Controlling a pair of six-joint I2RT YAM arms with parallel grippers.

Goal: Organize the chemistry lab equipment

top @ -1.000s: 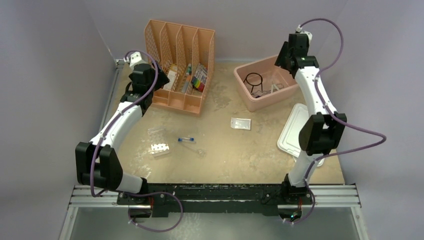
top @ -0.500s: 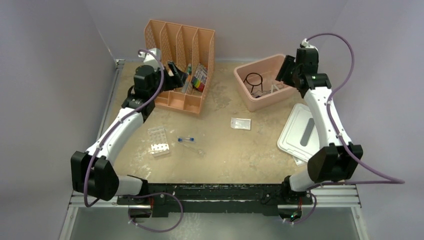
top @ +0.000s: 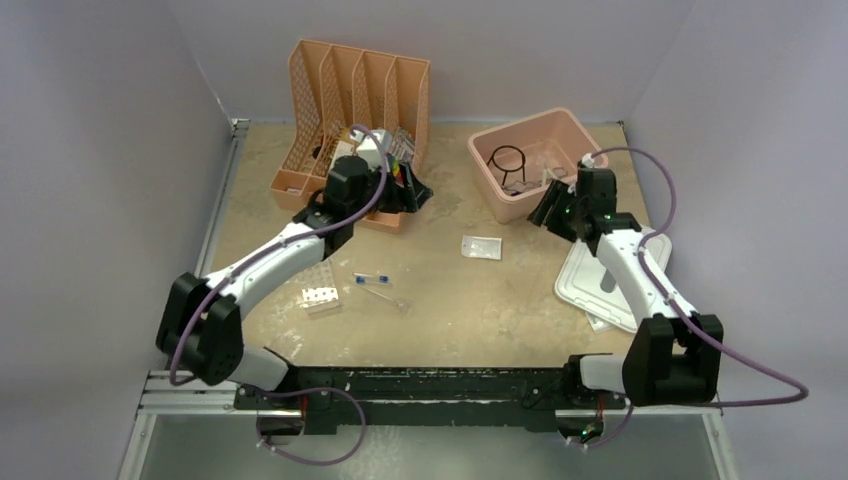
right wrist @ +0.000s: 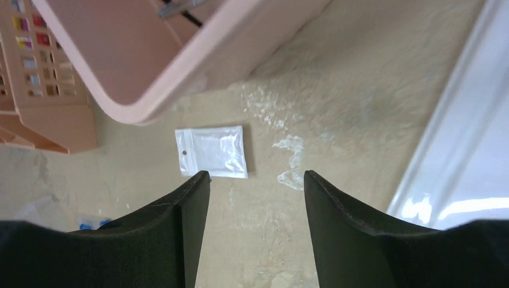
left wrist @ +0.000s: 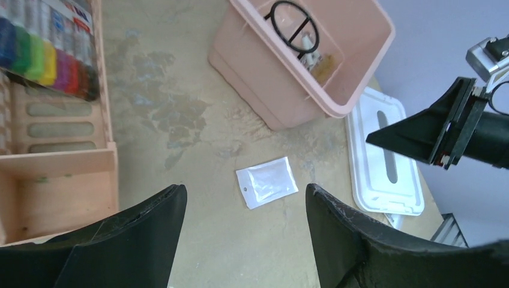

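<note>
Top external view: shows both arms bent toward the small clear bag (top: 481,247), flat at mid-frame just below the pink tub (top: 488,188). Shows the black wire ring (top: 507,160) inside the tub, upper right. Shows blue-capped clear tubes (top: 373,278) and white tube rack (top: 320,298) loose, left of centre.

Left wrist view: finds left gripper (left wrist: 243,192) spread wide, gripping nothing, with the bag framed between the fingers.

Right wrist view: finds right gripper (right wrist: 257,176) parted too, empty, bag left of centre above the fingers.

Reads as an approach to the bag, not yet touched. Calls next for one gripper dropping low, pinching a thin flat edge, with the other kept clear.
</note>
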